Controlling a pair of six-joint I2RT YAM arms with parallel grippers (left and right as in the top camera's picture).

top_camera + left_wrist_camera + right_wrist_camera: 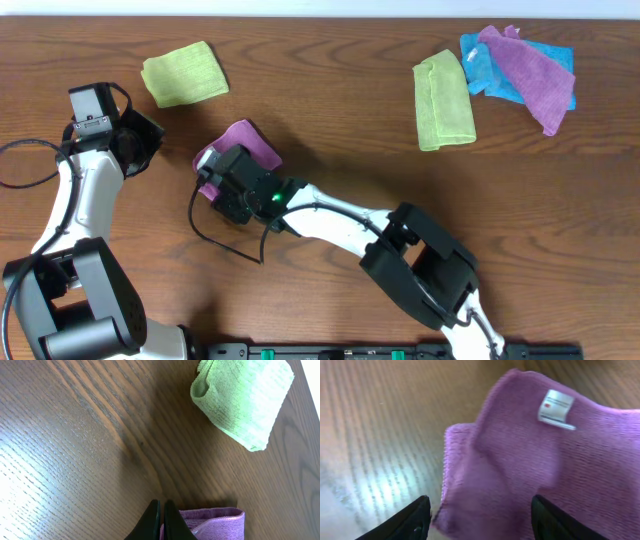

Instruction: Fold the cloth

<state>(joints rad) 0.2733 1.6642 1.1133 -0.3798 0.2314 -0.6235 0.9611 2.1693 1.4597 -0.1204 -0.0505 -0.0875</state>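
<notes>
A purple cloth [250,142] lies partly folded on the wooden table, left of centre. My right gripper [213,172] hangs over its left part, open, with the cloth between its fingers. In the right wrist view the open fingers [480,520] straddle the purple cloth [520,460], whose white tag [555,407] faces up. My left gripper [148,135] is to the left of the cloth, apart from it. In the left wrist view its fingers [162,517] are shut and empty, with the purple cloth's edge [220,520] just beside them.
A folded green cloth [185,72] lies at the back left and also shows in the left wrist view [245,395]. Another folded green cloth [443,100] and a heap of blue [495,72] and purple [530,65] cloths lie at the back right.
</notes>
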